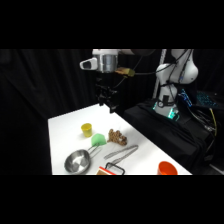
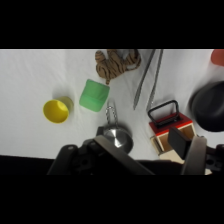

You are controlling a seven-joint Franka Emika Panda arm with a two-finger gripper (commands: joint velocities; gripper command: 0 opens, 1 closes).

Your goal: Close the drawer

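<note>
The drawer is a small box with an orange-red front, pale sides and a thin black loop handle. In the wrist view it lies at the lower right, partly behind my right finger. The side view shows only its top, at the table's near edge. My gripper hangs high over the table's far edge, well away from the drawer. In the wrist view the gripper is open, with nothing between its fingers.
A steel bowl with a handle sits next to the drawer. Grey tongs, a striped tiger toy, a green block and a yellow cup lie beyond. A round orange bowl stands at the near right.
</note>
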